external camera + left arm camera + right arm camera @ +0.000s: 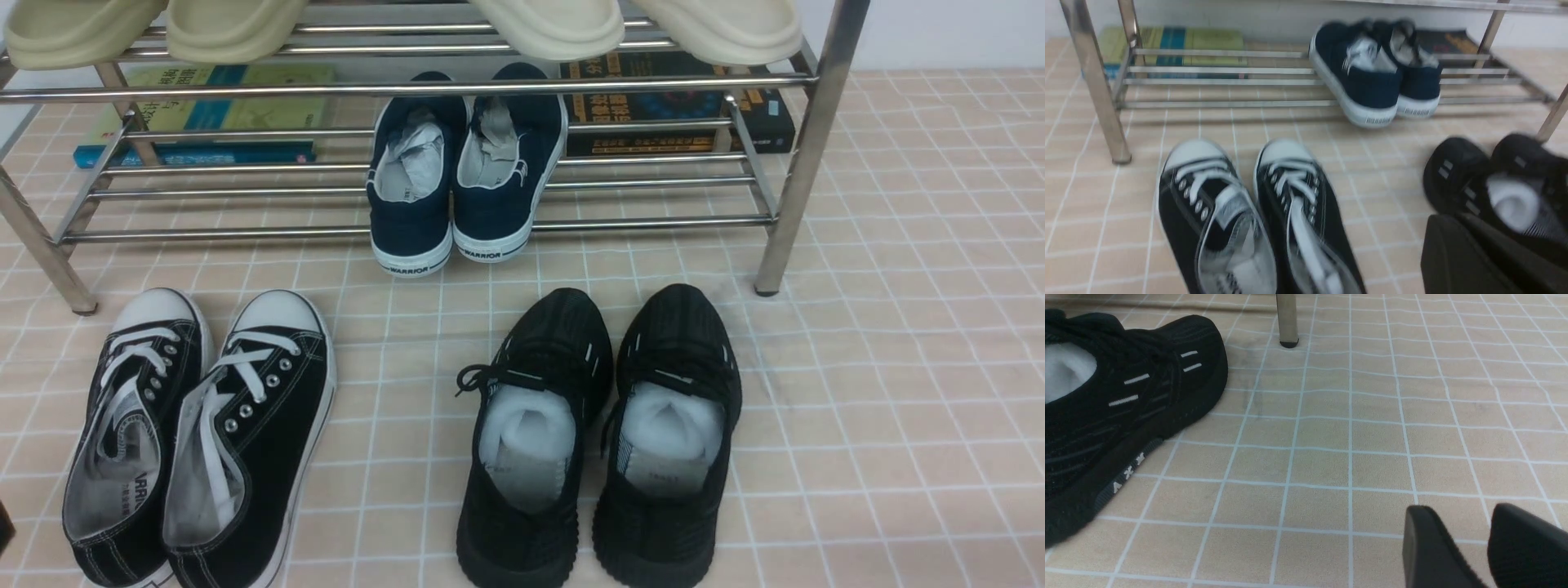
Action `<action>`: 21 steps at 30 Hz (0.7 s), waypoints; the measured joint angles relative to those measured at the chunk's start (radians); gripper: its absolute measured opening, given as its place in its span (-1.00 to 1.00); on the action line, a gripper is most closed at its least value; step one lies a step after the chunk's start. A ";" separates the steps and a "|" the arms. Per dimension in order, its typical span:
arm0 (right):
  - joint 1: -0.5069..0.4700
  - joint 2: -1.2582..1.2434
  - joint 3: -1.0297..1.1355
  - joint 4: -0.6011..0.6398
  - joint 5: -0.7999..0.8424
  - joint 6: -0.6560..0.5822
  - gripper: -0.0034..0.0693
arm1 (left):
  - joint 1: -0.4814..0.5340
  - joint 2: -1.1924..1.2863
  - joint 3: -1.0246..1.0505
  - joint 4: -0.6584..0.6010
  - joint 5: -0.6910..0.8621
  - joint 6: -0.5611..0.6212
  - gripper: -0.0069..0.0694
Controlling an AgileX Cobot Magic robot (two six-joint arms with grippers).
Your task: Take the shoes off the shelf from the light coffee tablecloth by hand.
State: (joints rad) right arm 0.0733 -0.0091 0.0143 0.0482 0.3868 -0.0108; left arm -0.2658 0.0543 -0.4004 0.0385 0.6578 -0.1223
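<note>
shoes (196, 433) lie on tablecloth (898, 367) before shelf (804, 147).

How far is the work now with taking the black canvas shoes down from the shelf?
Looks done: the black canvas shoes already stand on the tablecloth, in front of the shelf, beside the black knit sneakers. In hand: nothing; the left gripper is shut and empty, the right gripper open over bare cloth. Left: only the navy slip-ons remain on the lower tier.
</note>
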 joint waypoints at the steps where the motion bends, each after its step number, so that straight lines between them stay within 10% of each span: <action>1: 0.000 0.000 0.000 0.000 0.000 0.000 -0.25 | 0.000 0.000 0.009 0.010 0.009 0.000 -0.77; 21: 0.000 0.000 0.000 0.000 0.000 -0.001 -0.25 | 0.079 -0.061 0.326 0.049 -0.286 -0.102 -0.73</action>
State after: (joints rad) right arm 0.0733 -0.0091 0.0143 0.0482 0.3868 -0.0117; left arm -0.1864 -0.0063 -0.0743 0.0873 0.3717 -0.2240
